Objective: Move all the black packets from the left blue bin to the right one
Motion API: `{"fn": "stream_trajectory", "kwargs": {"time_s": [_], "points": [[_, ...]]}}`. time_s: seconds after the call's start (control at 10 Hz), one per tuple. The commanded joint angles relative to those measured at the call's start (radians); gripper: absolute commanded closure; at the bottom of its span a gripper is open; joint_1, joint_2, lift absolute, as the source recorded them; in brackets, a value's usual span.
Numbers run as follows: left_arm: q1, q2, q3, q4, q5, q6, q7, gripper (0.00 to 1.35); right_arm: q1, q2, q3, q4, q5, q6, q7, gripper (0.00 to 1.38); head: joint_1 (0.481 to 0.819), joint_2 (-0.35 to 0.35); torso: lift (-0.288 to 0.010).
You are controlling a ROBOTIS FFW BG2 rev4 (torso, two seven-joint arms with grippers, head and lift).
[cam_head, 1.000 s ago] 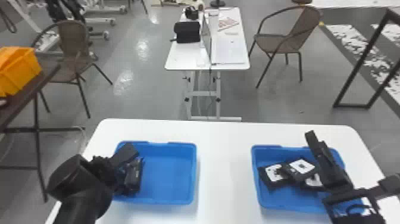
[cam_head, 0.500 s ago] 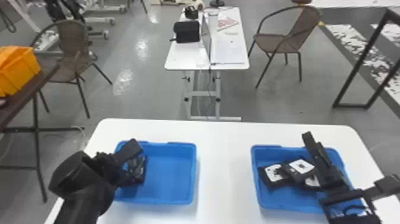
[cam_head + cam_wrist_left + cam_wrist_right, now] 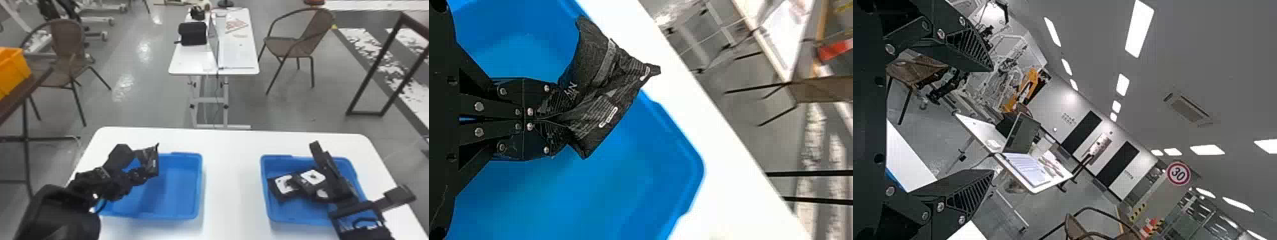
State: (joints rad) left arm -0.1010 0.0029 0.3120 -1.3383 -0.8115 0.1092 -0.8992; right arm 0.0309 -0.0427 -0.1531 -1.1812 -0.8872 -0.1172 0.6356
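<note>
Head view: left gripper (image 3: 548,120) risen and shifted inward over left blue bin (image 3: 172,198), fingers closed on black packet (image 3: 601,95). Packet lifted; carry rightward judged next. Right of left blue bin: right blue bin (image 3: 297,212), holding black packets with white labels (image 3: 285,185); right gripper (image 3: 993,121) above, wide open, grasping nothing, likely to take the packet from the left gripper.

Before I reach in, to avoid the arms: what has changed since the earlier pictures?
The left gripper now holds a black packet, lifted from the left bin's left side toward its far rim and slightly right. The right gripper drifted slightly left. The packets in the right bin stayed put.
</note>
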Motion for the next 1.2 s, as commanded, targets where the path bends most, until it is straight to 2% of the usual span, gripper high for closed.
{"fn": "stream_trajectory", "kwargs": {"time_s": [0.0, 0.1, 0.3, 0.5, 0.7, 1.1], "points": [[0.053, -0.006, -0.05, -0.117, 0.126, -0.036, -0.001, 1.21, 0.004, 0.0, 0.009, -0.012, 0.024, 0.01, 0.018, 0.32, 0.695, 0.007, 0.0], [0.047, -0.004, -0.117, -0.153, 0.167, -0.04, -0.014, 1.21, 0.001, -0.002, 0.009, -0.028, 0.076, 0.025, 0.041, 0.32, 0.695, -0.003, 0.0], [-0.023, 0.022, -0.268, -0.15, 0.236, -0.056, -0.043, 1.21, -0.042, -0.014, 0.035, -0.028, 0.183, 0.07, 0.105, 0.32, 0.695, -0.054, 0.0], [-0.115, 0.026, -0.395, -0.079, 0.287, -0.08, -0.063, 1.21, -0.091, -0.039, 0.086, -0.009, 0.212, 0.093, 0.121, 0.32, 0.695, -0.088, 0.0], [-0.187, 0.017, -0.456, 0.039, 0.385, -0.105, -0.075, 1.21, -0.129, -0.039, 0.104, 0.008, 0.22, 0.093, 0.121, 0.32, 0.695, -0.133, 0.0], [-0.264, -0.006, -0.521, 0.157, 0.446, -0.135, -0.101, 1.21, -0.206, -0.029, 0.144, 0.034, 0.237, 0.093, 0.119, 0.32, 0.695, -0.169, 0.0]]}}
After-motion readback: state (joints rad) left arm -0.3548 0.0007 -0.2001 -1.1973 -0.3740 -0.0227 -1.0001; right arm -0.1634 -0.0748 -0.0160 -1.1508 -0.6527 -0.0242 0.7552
